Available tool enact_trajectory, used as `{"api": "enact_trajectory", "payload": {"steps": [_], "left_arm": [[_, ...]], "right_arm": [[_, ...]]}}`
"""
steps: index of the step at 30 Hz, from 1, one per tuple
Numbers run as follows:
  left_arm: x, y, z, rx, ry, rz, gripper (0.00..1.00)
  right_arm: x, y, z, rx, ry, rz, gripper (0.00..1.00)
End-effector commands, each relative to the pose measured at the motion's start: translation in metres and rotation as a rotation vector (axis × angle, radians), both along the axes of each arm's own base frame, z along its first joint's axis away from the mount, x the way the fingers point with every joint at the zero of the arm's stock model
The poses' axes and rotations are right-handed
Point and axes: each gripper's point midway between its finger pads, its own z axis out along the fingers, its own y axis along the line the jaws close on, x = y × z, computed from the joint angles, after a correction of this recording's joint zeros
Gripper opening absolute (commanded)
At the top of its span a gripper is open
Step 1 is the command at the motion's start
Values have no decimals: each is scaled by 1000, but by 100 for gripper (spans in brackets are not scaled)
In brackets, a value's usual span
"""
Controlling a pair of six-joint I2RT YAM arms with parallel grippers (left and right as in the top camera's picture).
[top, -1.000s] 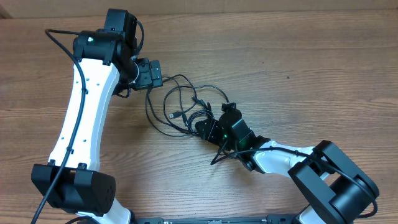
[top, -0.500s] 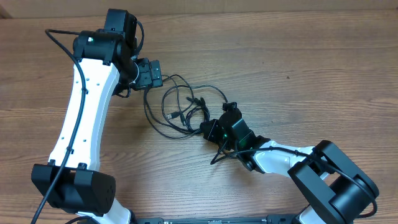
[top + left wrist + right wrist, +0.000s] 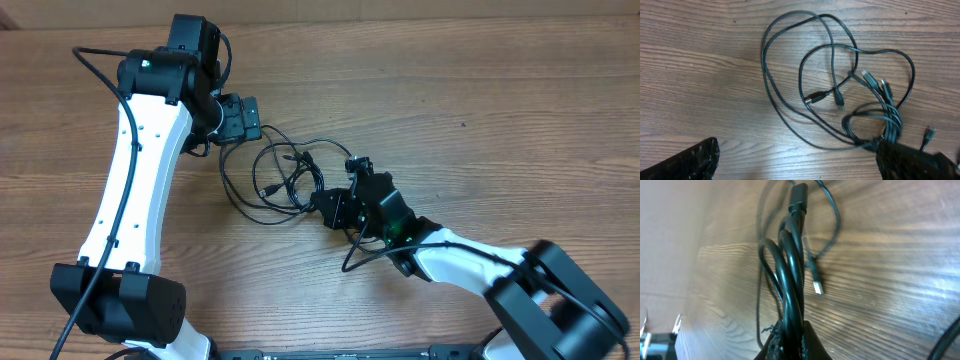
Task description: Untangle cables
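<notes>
The two thin black bendy cables (image 3: pixel 298 183) lie in loose loops in the middle of the brown wooden worktop (image 3: pixel 480 90), between the two arms. They look light, soft and floppy, so they will probably slide and drag along when pulled, and loops may catch on each other. The right claw (image 3: pixel 330 207) is closed tight on a bunch of strands at the right end of the tangle. The left claw (image 3: pixel 243 120) is wide open and holds nothing, near the top left loop. A good place to take hold looks like the big outer loop or a small silvery plug end (image 3: pixel 817 286), away from the knot. The wood is bare all around, with lots of room to pull the cables apart, and no edge close by.
</notes>
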Motion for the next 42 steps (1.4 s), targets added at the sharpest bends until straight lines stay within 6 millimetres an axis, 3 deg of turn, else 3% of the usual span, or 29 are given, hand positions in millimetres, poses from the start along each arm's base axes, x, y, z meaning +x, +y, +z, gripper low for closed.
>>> {"api": "enact_trajectory", "payload": {"steps": [1,6,11,22,25,29,31,35,42], "left_arm": [[-2,-3,1,-2,-5,-22,100],[-2,-3,1,-2,-5,-22,100],[-2,-3,1,-2,-5,-22,100],[23,-11,10,-41,-114,-22,100],[14,-37,11,-184,-77,-89,100],[-15,-109,44,-550,-153,-613,100],[-34,-129,62,-687,-214,-810,100],[-48,-134,64,-719,-205,-879,100],[-42,-133,54,-629,-212,-903,100]], "right_arm": [[0,4,50,17,-181,70,4],[3,-6,102,82,-296,39,4],[8,-19,131,129,-347,-1,4],[12,-26,154,195,-371,-40,4],[14,-29,156,197,-378,-49,4],[19,-33,162,229,-379,-67,4],[21,-35,168,248,-388,-75,4],[26,-41,175,293,-382,-98,4],[15,-34,196,415,-369,-7,4]]}}
